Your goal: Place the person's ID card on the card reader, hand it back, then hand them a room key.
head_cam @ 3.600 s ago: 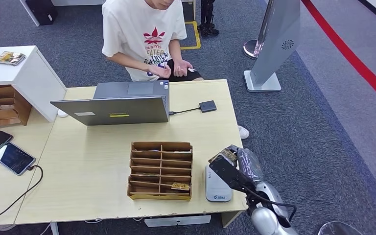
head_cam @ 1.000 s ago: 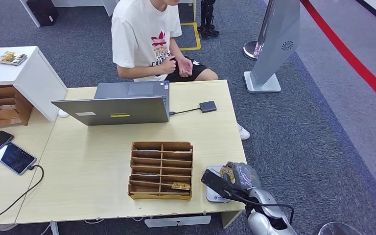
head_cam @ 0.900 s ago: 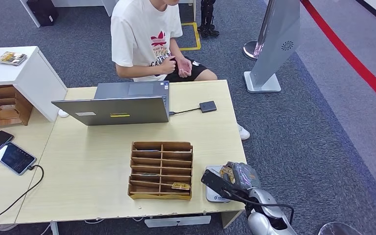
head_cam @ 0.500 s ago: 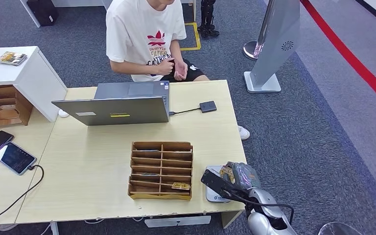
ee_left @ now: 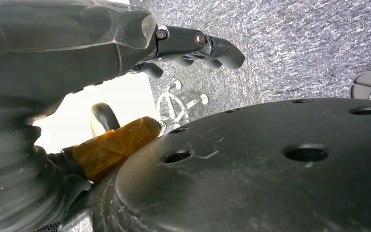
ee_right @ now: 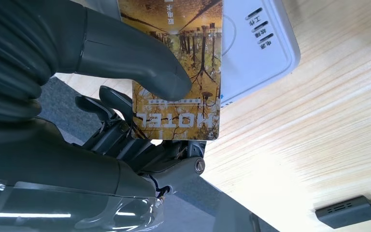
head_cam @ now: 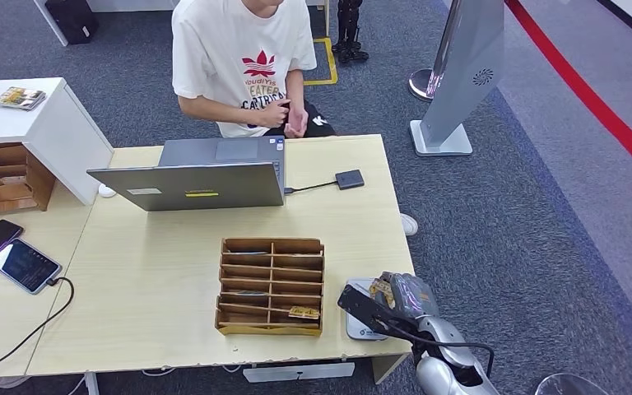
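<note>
Grey carpet covers the floor, crossed by a red stripe. A pale wooden worktop stands beside a white cabinet.

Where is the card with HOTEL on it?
The right hand holds the card over the white card reader, at the table's near right corner.

A mock hotel check-in desk in a carpeted indoor hall.
A person sits behind a wooden desk with a laptop, card reader, and sorting tray; a card reads "HOTEL".
</note>
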Motion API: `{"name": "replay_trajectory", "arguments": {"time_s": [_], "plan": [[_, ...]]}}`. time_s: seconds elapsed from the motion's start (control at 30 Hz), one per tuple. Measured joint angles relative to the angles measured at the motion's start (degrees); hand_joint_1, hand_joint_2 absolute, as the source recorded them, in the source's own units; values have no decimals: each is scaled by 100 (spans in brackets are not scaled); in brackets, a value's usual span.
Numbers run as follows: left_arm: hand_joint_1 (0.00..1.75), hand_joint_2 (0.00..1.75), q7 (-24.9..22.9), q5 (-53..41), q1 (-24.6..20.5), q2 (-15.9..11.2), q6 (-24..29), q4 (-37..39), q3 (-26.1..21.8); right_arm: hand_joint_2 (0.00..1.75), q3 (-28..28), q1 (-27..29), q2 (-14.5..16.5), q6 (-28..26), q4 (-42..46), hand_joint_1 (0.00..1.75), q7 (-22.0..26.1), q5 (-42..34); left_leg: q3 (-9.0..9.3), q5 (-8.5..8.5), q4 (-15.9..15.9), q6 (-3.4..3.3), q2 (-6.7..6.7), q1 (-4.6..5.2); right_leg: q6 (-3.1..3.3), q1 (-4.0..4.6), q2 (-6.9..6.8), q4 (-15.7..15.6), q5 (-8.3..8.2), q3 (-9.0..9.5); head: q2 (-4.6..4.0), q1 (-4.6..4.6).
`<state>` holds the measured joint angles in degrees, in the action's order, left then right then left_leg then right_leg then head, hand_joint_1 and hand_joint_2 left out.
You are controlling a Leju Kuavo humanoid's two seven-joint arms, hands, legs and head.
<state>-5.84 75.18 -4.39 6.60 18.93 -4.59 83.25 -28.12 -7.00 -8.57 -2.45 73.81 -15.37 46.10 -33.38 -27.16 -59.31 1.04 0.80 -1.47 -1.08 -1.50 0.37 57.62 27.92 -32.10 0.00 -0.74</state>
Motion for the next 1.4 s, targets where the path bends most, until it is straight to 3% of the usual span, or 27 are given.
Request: {"name": "replay_trajectory", "arguments": {"time_s": [1.4], "plan": [[0, 175, -2, -8, -1, 0, 7, 0, 8, 175, -1, -5, 0, 9, 0, 175, -2, 2, 3, 0, 0, 0, 0, 0, 0, 0, 0, 0, 0, 4, 0, 0]]}}
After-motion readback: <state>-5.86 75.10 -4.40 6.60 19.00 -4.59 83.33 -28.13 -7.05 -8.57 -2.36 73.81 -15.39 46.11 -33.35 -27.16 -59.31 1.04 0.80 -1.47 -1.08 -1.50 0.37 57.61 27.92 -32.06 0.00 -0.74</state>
